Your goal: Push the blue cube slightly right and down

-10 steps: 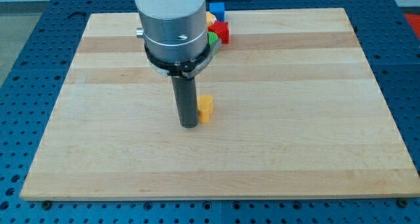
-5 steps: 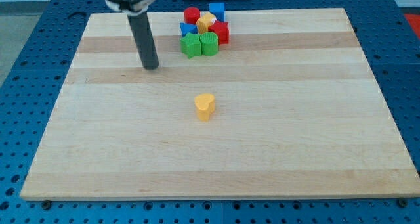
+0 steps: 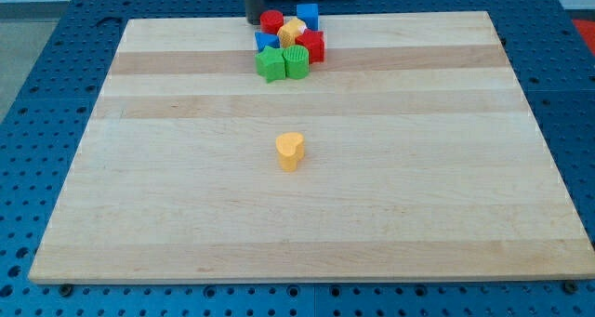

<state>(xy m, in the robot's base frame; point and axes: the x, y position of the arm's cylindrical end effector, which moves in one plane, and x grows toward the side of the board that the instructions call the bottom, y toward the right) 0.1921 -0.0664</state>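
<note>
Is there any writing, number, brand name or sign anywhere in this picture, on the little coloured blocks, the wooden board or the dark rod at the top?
None can be read.
The wooden board is bare wood grain.
The blocks, such as the blue cube, the red cylinder and the lone yellow block, have plain faces.
My tip, at the view's top just left of the red cylinder, carries no marking.
The blue perforated table shows only holes.

Counted two red blocks (image 3: 271,21) (image 3: 312,46), two blue (image 3: 308,16) (image 3: 267,42) and two green (image 3: 271,65) (image 3: 296,61). Tallied two yellow (image 3: 292,32) (image 3: 290,151). Eight blocks altogether.
</note>
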